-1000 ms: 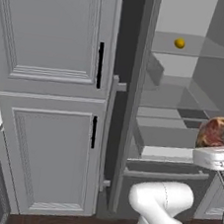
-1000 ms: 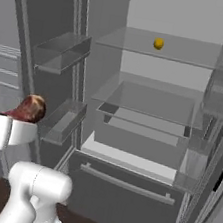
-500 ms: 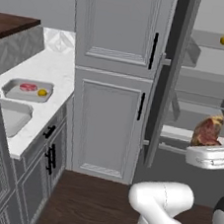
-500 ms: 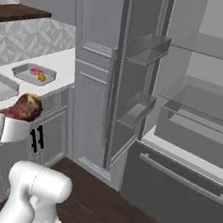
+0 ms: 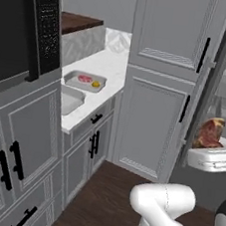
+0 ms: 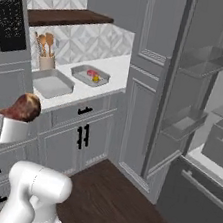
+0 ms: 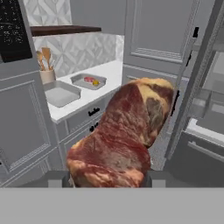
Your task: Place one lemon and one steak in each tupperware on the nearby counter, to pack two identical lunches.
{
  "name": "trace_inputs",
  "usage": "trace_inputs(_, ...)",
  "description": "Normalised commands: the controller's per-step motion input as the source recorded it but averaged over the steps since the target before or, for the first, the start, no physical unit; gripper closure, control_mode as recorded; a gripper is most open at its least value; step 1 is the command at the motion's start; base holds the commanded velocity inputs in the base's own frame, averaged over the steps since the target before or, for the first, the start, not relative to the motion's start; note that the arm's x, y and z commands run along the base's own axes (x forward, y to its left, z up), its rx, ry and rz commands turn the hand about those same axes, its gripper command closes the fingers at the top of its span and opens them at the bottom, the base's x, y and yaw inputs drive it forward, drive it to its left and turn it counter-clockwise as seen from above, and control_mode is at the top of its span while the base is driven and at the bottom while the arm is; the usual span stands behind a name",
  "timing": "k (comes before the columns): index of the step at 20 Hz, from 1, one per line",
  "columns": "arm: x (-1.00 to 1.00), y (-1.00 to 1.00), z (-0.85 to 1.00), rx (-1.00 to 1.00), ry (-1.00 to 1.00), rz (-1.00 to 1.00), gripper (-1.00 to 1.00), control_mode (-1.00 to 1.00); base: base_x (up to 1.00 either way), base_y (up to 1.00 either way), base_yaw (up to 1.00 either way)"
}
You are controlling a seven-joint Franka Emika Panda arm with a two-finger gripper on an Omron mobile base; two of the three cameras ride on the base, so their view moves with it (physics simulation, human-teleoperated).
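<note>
The end effector (image 7: pixel 107 177) is clamped on a steak (image 7: pixel 120 133), carried in the air well apart from the desk (image 5: pixel 107 64); one tray (image 6: pixel 90 75) there holds a steak and a lemon, the other (image 6: pixel 52 83) lies empty beside it; the steak stands tall above the fingers, so a jolt while driving could slip it to the floor.
</note>
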Motion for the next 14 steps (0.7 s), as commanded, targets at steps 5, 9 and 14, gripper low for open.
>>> trace_inputs(5, 0.00, 0.00, 0.00, 0.00, 0.00, 0.00, 1.00, 1.00, 0.54, 0.29, 0.49)
trace_inputs(9, 0.00, 0.00, 0.00, 0.00, 0.00, 0.00, 1.00, 1.00, 0.74, 0.04, 0.38)
trace_inputs(14, 0.00, 0.00, 0.00, 0.00, 0.00, 0.00, 1.00, 1.00, 0.98, -0.02, 0.21)
